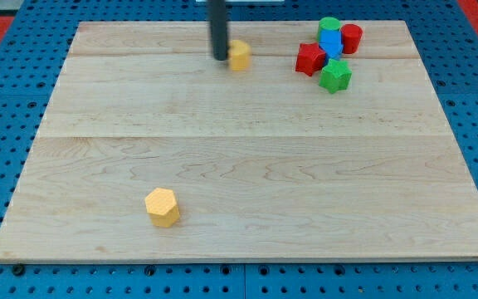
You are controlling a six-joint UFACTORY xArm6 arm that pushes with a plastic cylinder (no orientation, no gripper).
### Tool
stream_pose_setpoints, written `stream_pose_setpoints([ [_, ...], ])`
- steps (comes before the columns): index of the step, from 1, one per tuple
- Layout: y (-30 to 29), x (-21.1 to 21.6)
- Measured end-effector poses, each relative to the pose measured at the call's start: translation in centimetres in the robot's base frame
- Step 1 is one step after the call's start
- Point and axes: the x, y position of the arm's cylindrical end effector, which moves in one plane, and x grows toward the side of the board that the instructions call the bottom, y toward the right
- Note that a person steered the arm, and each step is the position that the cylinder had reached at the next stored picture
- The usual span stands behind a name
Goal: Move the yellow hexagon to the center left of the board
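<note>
The yellow hexagon (163, 207) lies on the wooden board (247, 158) near the view's bottom left. My tip (221, 58) is near the view's top, left of centre, far above the hexagon. It stands just left of a second small yellow block (239, 56), close to touching it; that block's shape is unclear.
A cluster of blocks sits at the view's top right: a green block (329, 26), a blue block (331, 43), a red cylinder (351, 38), a red block (309, 59) and a green star-like block (335, 75). A blue pegboard surrounds the board.
</note>
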Motion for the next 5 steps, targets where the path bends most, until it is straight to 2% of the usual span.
stream_pose_setpoints([
  [1, 4.6, 2.3],
  [2, -5.7, 11.4],
  [3, -0.1, 21.4],
  [4, -3.3, 32.8],
  [5, -8.4, 31.7],
])
